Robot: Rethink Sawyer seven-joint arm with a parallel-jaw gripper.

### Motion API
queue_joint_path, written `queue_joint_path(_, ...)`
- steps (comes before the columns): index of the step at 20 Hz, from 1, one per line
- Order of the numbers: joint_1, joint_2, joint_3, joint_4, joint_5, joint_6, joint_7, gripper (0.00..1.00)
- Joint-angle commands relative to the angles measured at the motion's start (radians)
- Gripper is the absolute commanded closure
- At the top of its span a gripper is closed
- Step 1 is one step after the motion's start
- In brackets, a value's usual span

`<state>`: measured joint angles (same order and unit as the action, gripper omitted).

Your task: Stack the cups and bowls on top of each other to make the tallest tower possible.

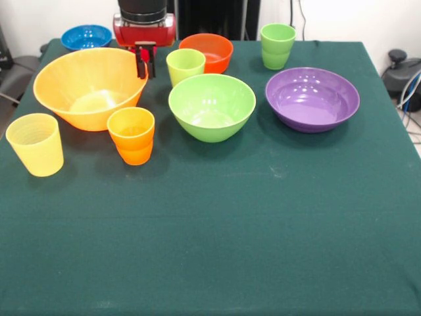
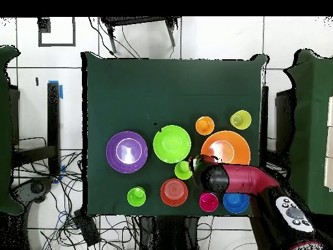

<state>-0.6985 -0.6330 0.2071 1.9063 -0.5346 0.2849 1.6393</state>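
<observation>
Nothing is stacked: every cup and bowl stands alone on the green table [image 1: 263, 230]. The very large yellow-orange bowl [image 1: 89, 85] sits toward the robot's side, with the orange cup [image 1: 131, 135] just beside its near rim and the pale yellow cup [image 1: 35, 143] a little apart at the table's edge. The lime green bowl [image 1: 212, 105] stands in the middle, the purple bowl [image 1: 312, 99] beside it, and the lime-yellow cup [image 1: 185, 66] just behind it. Further back are the small orange bowl [image 1: 207, 52], the green cup [image 1: 277, 45] and the small blue bowl [image 1: 86, 37]. From overhead a red-pink cup [image 2: 208, 201] shows next to the blue bowl, by the arm [image 2: 244, 179]. The gripper [image 1: 145, 62] hangs at the big bowl's right rim, its fingers [image 1: 139, 62] close together with only a narrow gap, holding the rim.
</observation>
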Motion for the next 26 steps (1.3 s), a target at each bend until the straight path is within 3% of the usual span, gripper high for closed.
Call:
queue_joint_path(1, 0.013, -0.069, 0.061, 0.085, 0.022, 0.003, 0.086, 1.0)
queue_joint_path(26, 0.005, -0.249, 0.093, 0.131, 0.082, 0.093, 0.028, 1.0)
